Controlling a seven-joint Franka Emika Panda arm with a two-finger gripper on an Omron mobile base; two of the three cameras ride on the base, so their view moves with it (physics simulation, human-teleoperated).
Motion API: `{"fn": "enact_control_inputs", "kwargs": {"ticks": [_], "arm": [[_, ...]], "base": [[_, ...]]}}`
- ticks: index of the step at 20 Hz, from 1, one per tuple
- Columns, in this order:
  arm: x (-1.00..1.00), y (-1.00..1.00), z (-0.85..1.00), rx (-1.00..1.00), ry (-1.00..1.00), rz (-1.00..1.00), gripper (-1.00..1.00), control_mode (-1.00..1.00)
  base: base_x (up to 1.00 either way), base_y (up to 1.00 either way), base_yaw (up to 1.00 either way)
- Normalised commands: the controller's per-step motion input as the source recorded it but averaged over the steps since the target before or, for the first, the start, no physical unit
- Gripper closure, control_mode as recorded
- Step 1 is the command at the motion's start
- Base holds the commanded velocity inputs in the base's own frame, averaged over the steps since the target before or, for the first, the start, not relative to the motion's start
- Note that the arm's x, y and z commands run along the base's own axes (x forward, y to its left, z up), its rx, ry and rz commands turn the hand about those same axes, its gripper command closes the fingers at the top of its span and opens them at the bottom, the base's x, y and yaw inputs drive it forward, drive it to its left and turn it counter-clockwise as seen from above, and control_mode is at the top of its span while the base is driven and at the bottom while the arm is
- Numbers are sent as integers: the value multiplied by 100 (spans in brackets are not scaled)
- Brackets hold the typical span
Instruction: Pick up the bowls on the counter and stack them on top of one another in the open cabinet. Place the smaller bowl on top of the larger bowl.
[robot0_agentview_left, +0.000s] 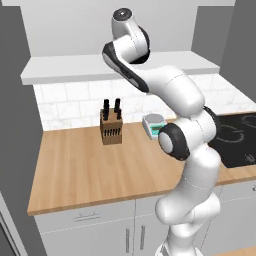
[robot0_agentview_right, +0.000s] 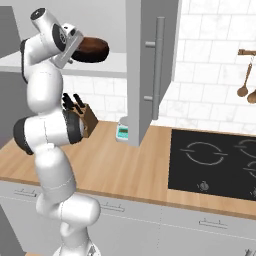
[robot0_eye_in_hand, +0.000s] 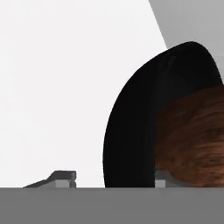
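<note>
One bowl at shelf board (robot0_agentview_right: 112, 64), hand (robot0_eye_in_hand: 113, 178) beside it, grip unclear

Knife block (robot0_agentview_left: 111, 128) near the tiled wall, small scale (robot0_agentview_left: 154, 124) just beside, black cooktop (robot0_agentview_right: 215, 162) well apart.

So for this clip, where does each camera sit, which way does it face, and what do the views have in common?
Left base view: behind the arm to its left, looking forward and down at the counter, knife block and shelf; the arm rises at lower right.
Right base view: behind to its right, facing the counter, cooktop and the brown bowl up at the shelf; arm at lower left.
Hand view: on the hand, looking along the fingertips at the black and brown bowl.
Shared: both base views show counter, knife block, small scale.
</note>
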Motion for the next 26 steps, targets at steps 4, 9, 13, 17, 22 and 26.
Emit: {"fn": "enact_control_inputs", "kwargs": {"ticks": [4,9,13,17,22,26], "arm": [[-84,14,-46,-11,-11,0,-100,-100],[-100,14,-40,-8,-38,0,-100,-100],[-100,-17,-97,-8,-45,0,-100,-100],[-100,-72,-100,-16,-20,0,-100,-100],[-100,-100,-100,-11,-7,0,-100,-100],[-100,-100,-100,-1,-15,0,-100,-100]], "base": [[0,0,0],[0,0,0],[0,0,0],[0,0,0],[0,0,0],[0,0,0]]}}
